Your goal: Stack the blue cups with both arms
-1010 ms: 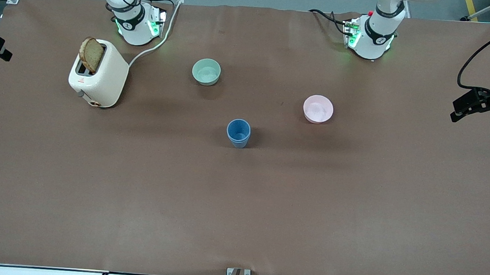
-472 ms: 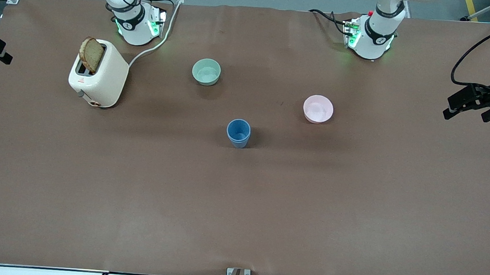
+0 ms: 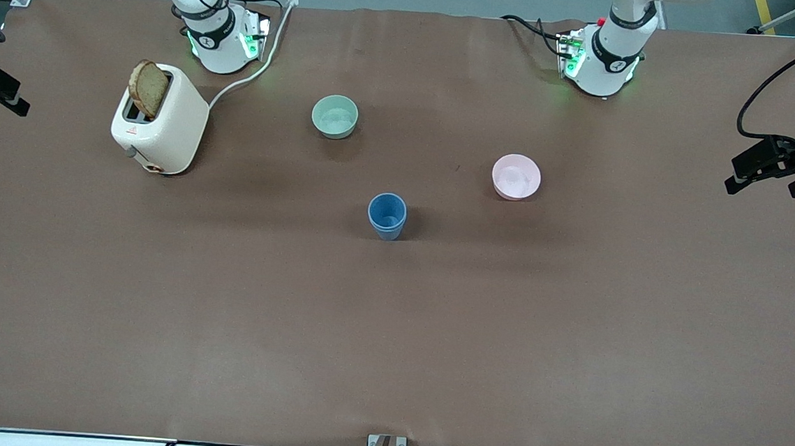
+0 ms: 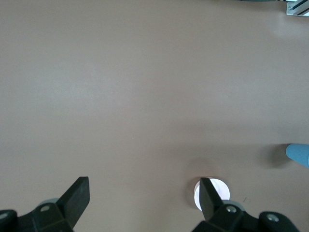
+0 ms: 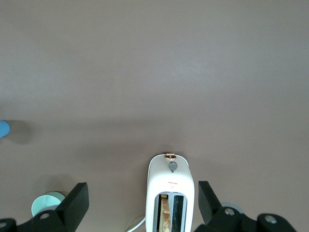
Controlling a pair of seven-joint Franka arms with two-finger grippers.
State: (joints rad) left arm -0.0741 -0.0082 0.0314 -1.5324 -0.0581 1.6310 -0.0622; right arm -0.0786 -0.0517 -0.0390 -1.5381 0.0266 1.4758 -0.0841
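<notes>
One blue cup shape [image 3: 387, 215] stands upright mid-table, nearer the front camera than both bowls. A faint line runs round its lower side; I cannot tell whether a second cup sits in it. It shows at the edge of the left wrist view [image 4: 299, 154] and of the right wrist view [image 5: 3, 128]. My left gripper [image 3: 762, 185] hangs open and empty over the left arm's end of the table, jaws wide in its wrist view [image 4: 142, 186]. My right gripper [image 3: 7, 99] hangs open and empty over the right arm's end, above the toaster in its wrist view [image 5: 142, 191].
A pink bowl [image 3: 515, 177] sits toward the left arm's side, also in the left wrist view [image 4: 219, 186]. A pale green bowl [image 3: 335, 116] sits nearer the bases. A white toaster [image 3: 160, 119] with a bread slice [image 3: 148, 88] stands by the right arm's base.
Both grippers have shifted slightly at the table's ends, staying open. The blue cup, bowls and toaster have not moved.
</notes>
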